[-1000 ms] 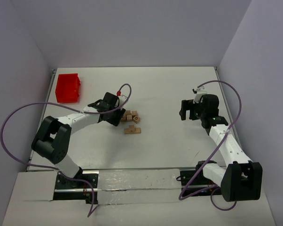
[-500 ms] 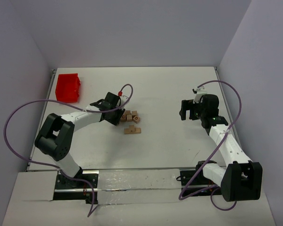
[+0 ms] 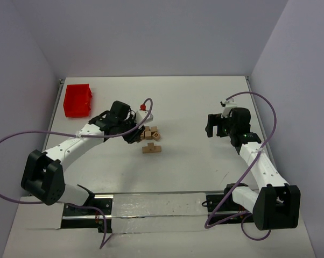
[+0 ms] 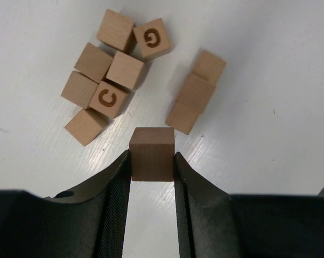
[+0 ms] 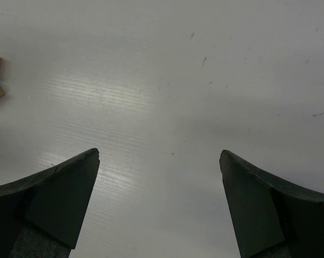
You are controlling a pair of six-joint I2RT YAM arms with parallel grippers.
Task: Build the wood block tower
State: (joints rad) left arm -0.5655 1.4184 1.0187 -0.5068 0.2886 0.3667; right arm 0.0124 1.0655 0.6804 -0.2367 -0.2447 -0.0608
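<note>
Since 1 s ago the L arm (image 3: 70, 144) has swung. Its elbow now sits further out toward the near-L corner of the table (image 3: 205, 97), the forearm runs long and diagonal up to the wrist, and the purple cable (image 3: 6, 161) sags lower. The R arm hasn't moved.

L gripper (image 4: 152, 158) is clamped on one plain cube (image 4: 152, 145). The fingers (image 4: 119, 183) press its L & R faces, w/ the cube at the very tips. It looks bigger than the other blocks in the wrist view, so it's nearer the cam. It's lifted off the table. In the top view the gripper body hides it.

Other blocks lie in the table's middle, just R of the L gripper in the top view, in 2 groups:
- cluster (image 4: 125, 70): seven cubes packed together, most touching. One shows "G" (image 4: 152, 38) and one shows "C" (image 4: 109, 99); the rest show plain faces. It's ahead-L of the held cube in the wrist view.
- row (image 4: 196, 93): plain cubes touching in a short diagonal line, w/ one more stacked on the middle, ahead-R of the held cube. Its near end is just beside the cube, w/ a small gap. The row is apart from the cluster.

R gripper (image 5: 159, 161) has its jaws spread wide w/ nothing between them. It's over bare table, well R of the blocks, w/ only slivers of cubes at the L edge of its cam.

Red bin (image 3: 77, 100) is at the far-L corner, well apart from the blocks.
</note>
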